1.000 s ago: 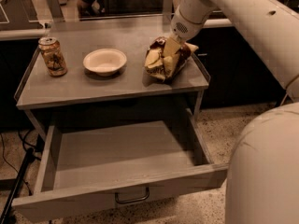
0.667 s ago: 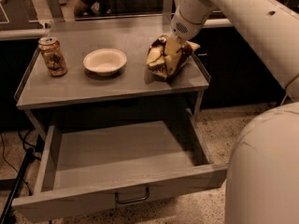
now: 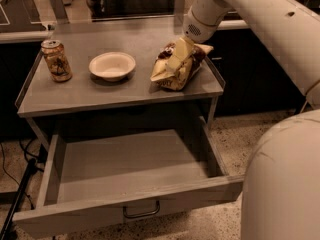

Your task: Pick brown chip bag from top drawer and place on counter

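The brown chip bag (image 3: 186, 69) lies on the right part of the grey counter (image 3: 90, 94), its cream end pointing front-left. My gripper (image 3: 176, 58) comes down from the upper right and is open at the bag, with one cream finger lying across the bag's top. The bag's lower edge touches the counter. The top drawer (image 3: 125, 169) stands pulled out below the counter; its inside shows nothing in it. Its wire handle (image 3: 142, 213) is on the front panel.
A printed drink can (image 3: 56, 60) stands at the counter's left. A white bowl (image 3: 112, 65) sits in the middle. My white arm and base (image 3: 280, 174) fill the right side. A dark counter with glass panels (image 3: 125, 4) runs behind. Cables lie on the floor at left.
My gripper has opened and the bag has spread slightly left, so the bag now lies flatter on the counter. Can, bowl and drawer have not moved.
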Robot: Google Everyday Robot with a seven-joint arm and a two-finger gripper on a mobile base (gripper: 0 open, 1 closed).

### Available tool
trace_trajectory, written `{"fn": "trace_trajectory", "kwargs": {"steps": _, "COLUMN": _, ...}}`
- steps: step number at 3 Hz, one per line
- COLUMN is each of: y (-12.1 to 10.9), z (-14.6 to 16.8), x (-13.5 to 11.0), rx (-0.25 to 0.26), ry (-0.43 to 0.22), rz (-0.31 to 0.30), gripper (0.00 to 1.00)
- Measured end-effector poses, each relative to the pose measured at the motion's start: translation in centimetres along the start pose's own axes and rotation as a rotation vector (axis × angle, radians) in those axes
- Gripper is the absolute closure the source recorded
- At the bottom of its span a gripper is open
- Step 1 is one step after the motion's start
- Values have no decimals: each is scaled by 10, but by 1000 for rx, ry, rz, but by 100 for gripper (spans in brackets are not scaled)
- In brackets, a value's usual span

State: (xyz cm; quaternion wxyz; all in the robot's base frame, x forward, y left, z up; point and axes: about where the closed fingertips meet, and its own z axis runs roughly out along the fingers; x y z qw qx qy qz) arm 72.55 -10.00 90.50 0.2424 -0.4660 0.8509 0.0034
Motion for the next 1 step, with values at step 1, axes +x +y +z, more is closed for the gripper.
{"fn": "trace_trajectory", "kwargs": {"steps": 1, "y": 0, "z": 0, "x": 0, "rx": 0, "ry": 0, "rz": 0, "gripper": 0}}
